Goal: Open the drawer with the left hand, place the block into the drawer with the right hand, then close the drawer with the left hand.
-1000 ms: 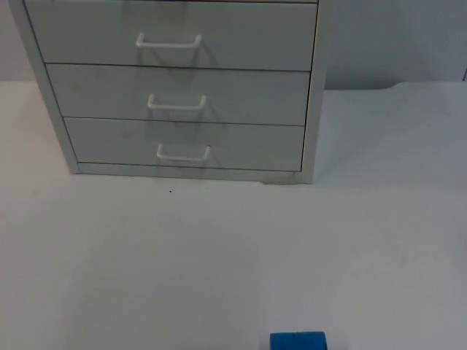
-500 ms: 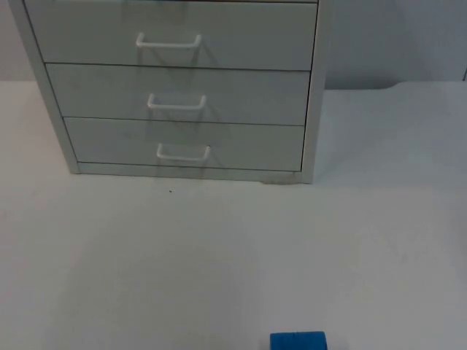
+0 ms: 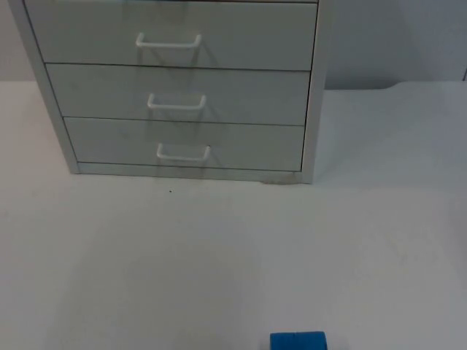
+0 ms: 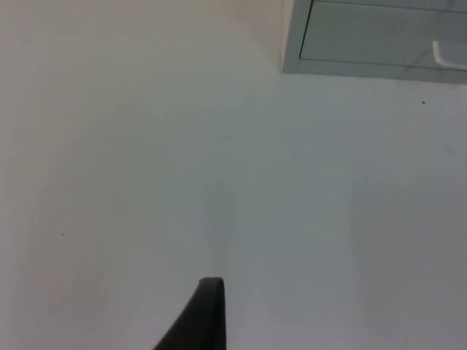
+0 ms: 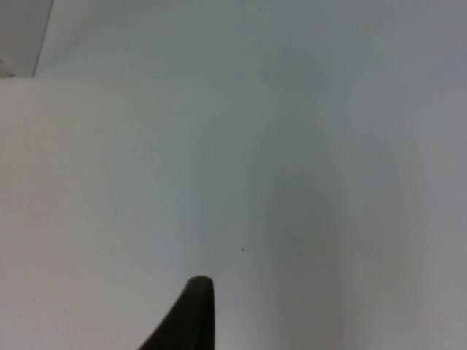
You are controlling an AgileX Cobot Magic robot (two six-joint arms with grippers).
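A pale grey drawer cabinet (image 3: 175, 87) stands at about 11 o'clock on the white table (image 3: 219, 255) in the top view, its back toward the grey partition wall (image 3: 394, 40). Three drawer fronts show, stacked one above another, and all three sit flush with the frame, so nothing inside any of them can be seen. Each front carries a white bar handle: the top drawer's handle (image 3: 168, 41), the middle drawer's handle (image 3: 177, 102) and the bottom drawer's handle (image 3: 183, 152).

The blue block (image 3: 298, 341) lies on the table at about 6 o'clock, slightly toward the right, cut by the picture's edge. It is well apart from the cabinet, with bare table between them. A small dark speck (image 3: 171, 192) marks the table just in front of the cabinet's base.

The left gripper (image 4: 201, 313) shows as one black fingertip over bare table, with the cabinet's lower left corner and the end of a handle ahead of it. The right gripper (image 5: 191, 313) shows likewise, one black fingertip over bare table, with the cabinet's lower right corner at the top left. How wide either pincer stands, I cannot tell; neither touches anything.
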